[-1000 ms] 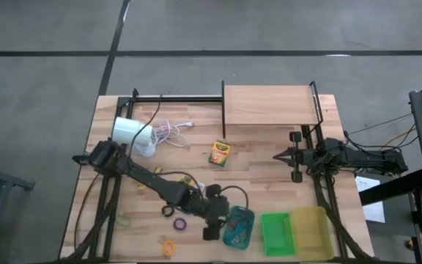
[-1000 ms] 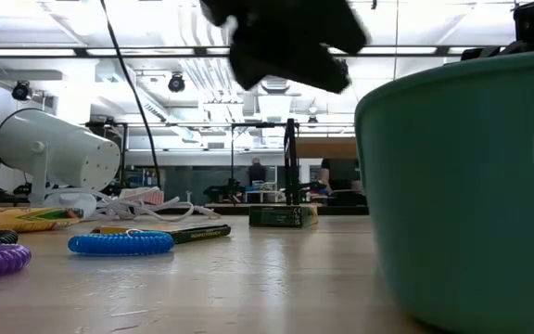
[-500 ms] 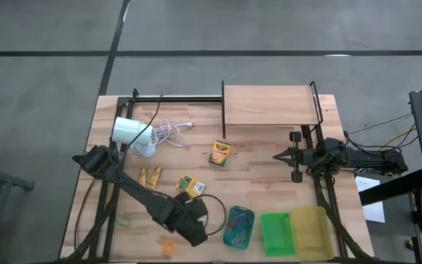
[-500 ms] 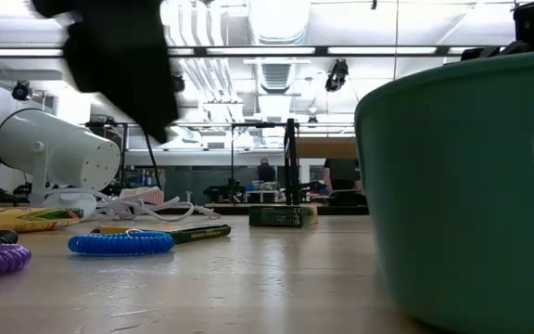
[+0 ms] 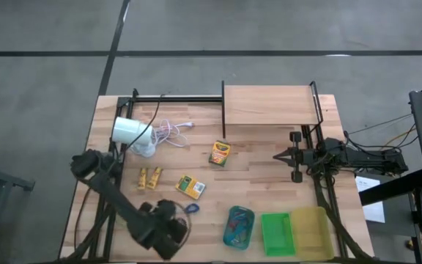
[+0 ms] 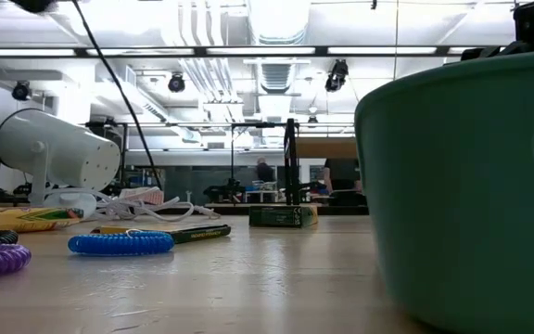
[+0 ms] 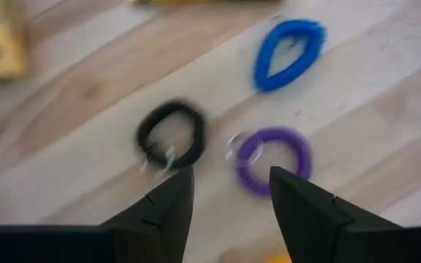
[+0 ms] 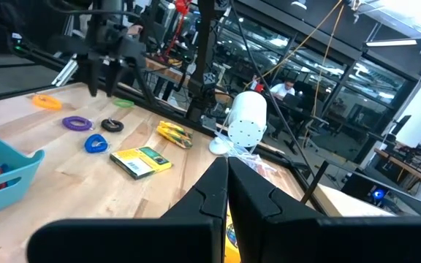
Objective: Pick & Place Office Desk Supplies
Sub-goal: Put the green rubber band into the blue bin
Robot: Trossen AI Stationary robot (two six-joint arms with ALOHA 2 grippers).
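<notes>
- Loops lie on the wooden surface below the left tool: black loop, purple loop, blue loop.
- Left tool is seen spread, empty, above the black and purple loops.
- Right tool is pressed together, well apart, near the shelf.
- Crayon boxes lie mid-surface.

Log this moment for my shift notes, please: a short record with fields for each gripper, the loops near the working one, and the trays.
left gripper: open, above the table's front-left, empty
under it: black loop and purple loop, lying apart
nearby: blue loop, flat on the wood
right gripper: shut, waiting at the table's right
teal tray: holds small coloured items
green tray: beside the teal one
</notes>
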